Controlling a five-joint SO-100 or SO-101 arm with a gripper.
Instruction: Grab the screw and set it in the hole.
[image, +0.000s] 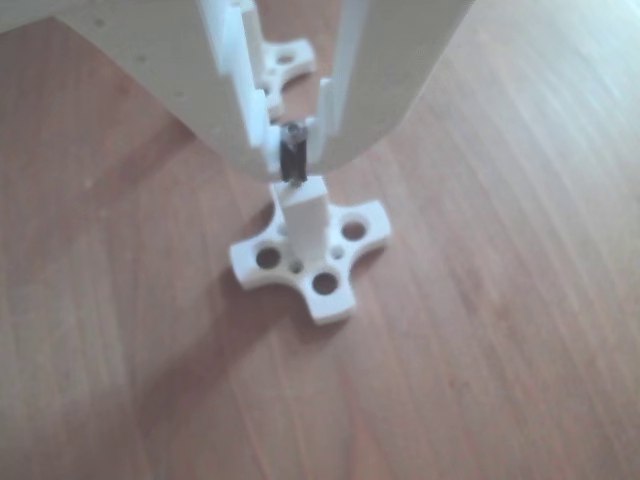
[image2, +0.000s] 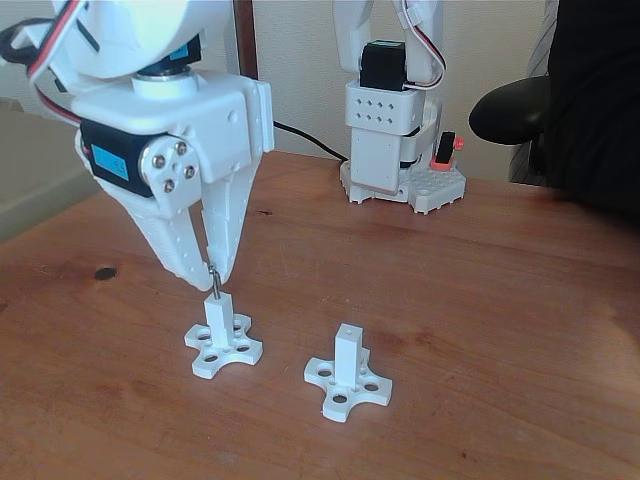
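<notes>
Wooden table (image2: 520, 300): gripper (image2: 212, 272) clamped on the upright screw (image2: 214, 280), its tip at the post's hole (image2: 215, 298)

gripper (image2: 212, 272): white, blue labels on black servos | screw (image2: 214, 281): silvery grey | left post (image2: 217, 313) and right post (image2: 347, 352): white, cross bases | table (image2: 480, 300): reddish-brown wood grain, dark spot (image2: 104, 272) | cable (image2: 305, 141): black | second arm base (image2: 390, 140): white, red part
</notes>
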